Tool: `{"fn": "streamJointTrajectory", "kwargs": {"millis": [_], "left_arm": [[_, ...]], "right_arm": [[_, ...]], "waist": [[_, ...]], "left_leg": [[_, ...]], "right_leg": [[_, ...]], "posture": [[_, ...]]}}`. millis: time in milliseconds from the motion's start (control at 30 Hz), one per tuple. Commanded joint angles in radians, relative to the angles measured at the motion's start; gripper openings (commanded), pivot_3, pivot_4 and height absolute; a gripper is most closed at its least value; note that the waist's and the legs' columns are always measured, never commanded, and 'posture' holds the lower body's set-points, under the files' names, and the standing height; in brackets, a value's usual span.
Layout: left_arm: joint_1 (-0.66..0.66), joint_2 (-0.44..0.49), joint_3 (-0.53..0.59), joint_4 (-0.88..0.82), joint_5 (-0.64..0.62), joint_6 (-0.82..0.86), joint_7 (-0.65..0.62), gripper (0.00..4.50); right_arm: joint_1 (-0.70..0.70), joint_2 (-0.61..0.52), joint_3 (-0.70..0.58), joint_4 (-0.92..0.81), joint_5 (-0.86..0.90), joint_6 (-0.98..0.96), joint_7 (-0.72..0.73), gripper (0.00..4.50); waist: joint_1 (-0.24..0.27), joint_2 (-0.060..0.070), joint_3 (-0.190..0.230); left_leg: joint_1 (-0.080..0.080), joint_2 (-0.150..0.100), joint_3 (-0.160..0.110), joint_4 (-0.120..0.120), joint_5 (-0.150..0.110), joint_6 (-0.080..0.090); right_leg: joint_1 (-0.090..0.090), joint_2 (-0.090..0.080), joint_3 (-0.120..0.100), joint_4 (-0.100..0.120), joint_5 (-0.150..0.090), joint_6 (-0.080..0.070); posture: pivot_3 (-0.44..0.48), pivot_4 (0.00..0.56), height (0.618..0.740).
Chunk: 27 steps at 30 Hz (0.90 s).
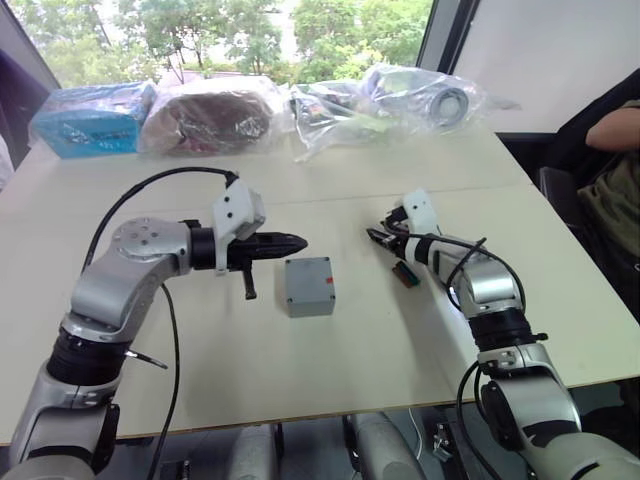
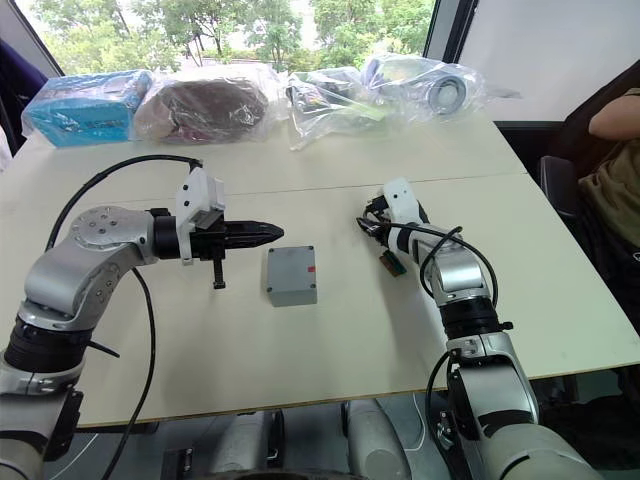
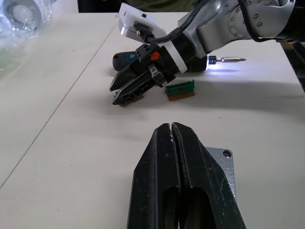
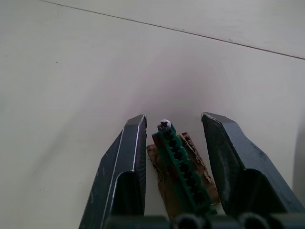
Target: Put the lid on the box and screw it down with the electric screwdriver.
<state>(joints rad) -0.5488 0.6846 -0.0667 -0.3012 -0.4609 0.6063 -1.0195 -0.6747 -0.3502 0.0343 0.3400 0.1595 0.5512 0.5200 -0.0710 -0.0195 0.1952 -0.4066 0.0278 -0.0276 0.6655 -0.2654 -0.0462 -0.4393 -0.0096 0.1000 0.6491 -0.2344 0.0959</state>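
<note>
The left hand (image 1: 296,241), with two black fingers pressed together and holding nothing, hangs over the pale bench (image 1: 300,370). Its tips point toward the middle of the bench. Just past and a little below them sits one small square grey box with its flat grey lid (image 1: 309,286) on top. There is a tiny red mark on the side of the box. A screw hole shows in one corner of the lid in the left wrist view.

The right hand (image 4: 174,124) has two black fingers spread apart. Between them lies one small green connector block on a brown piece (image 4: 183,169), with a silver screw head at its end. The fingers sit on each side of it, and I cannot tell if they touch it. In the left wrist view there are two of these small green-brown blocks. One is under the right hand's fingertips and the other (image 3: 180,89) lies just beside them.

One dark blue-black pen-shaped electric screwdriver (image 3: 128,57) lies flat on the bench, behind the right arm. Its thin metal bit pokes out and a white light glows at the tip.

At the far edge of the bench there is a row of clear plastic bags (image 1: 330,105) and one blue packet (image 1: 85,125). A person's arm (image 1: 612,130) shows at the right side
</note>
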Motion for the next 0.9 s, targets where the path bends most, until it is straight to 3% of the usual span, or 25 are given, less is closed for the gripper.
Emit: {"fn": "streamJointTrajectory", "kwargs": {"millis": [33,100,267,900], "left_arm": [[-0.003,0.005,0.001,-0.032,-0.003,-0.013,0.003,0.0],[-0.005,0.003,-0.001,-0.029,-0.001,-0.016,0.003,0.0],[-0.003,0.003,-0.001,-0.03,-0.002,-0.017,0.002,0.0],[0.01,0.014,-0.001,-0.029,-0.002,-0.012,-0.004,0.0]], "right_arm": [[-0.017,0.003,-0.012,-0.021,0.003,-0.022,0.003,1.84],[-0.017,0.003,-0.013,-0.02,0.002,-0.024,0.003,1.63],[-0.019,0.003,-0.018,-0.022,0.007,-0.025,0.003,0.04],[0.034,-0.029,-0.002,-0.204,0.037,0.089,0.038,0.04]], "waist": [[0.0,0.0,0.0],[0.0,0.0,0.0],[0.0,0.0,0.0],[0.001,0.0,0.0]], "left_leg": [[0.0,0.0,0.0,0.0,0.0,0.0],[0.0,0.0,0.0,0.0,0.0,0.0],[0.0,0.0,0.0,0.0,0.0,0.0],[0.0,0.0,0.0,0.0,0.0,0.0]], "right_leg": [[0.0,0.0,0.0,0.0,0.0,0.0],[0.0,0.0,0.0,0.0,0.0,0.0],[0.0,0.0,0.0,0.0,0.0,0.0],[0.0,0.0,0.0,0.0,0.0,0.0]], "posture": [[0.0,0.15,0.74],[0.0,0.15,0.74],[0.0,0.15,0.74],[0.0,0.15,0.74]]}}
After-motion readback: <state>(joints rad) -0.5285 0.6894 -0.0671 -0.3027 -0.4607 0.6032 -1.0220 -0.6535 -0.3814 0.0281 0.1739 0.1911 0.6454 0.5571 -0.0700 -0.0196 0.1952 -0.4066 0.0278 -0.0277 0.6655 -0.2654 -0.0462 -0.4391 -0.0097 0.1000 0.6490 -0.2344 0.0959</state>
